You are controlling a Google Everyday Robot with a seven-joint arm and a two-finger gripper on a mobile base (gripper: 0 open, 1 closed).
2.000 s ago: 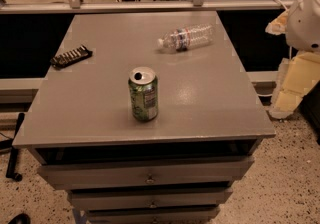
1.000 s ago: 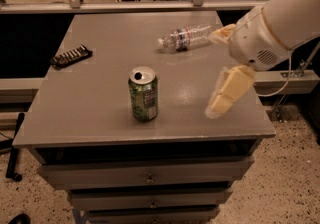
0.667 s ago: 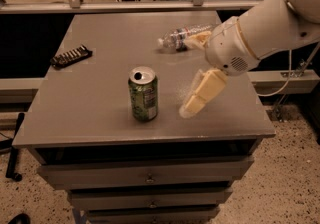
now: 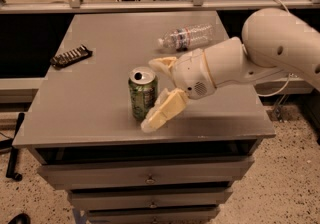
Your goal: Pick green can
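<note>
The green can (image 4: 141,93) stands upright near the front middle of the grey cabinet top (image 4: 100,108), silver top with its opening showing. My gripper (image 4: 156,90) has come in from the right on the white arm and is open. One cream finger (image 4: 162,111) lies in front of the can's right side, low near the table. The other finger (image 4: 161,62) reaches behind the can's top right. The can sits at the mouth of the jaws, only partly between them. I cannot tell whether a finger touches it.
A clear plastic water bottle (image 4: 186,36) lies on its side at the back right. A dark flat object (image 4: 71,56) lies at the left edge. Drawers (image 4: 150,178) sit below the front edge. A railing (image 4: 150,3) runs behind the cabinet.
The arm has swung in from the right edge and moved left toward the can. The open fingers now stand right beside it. The can has not moved.
</note>
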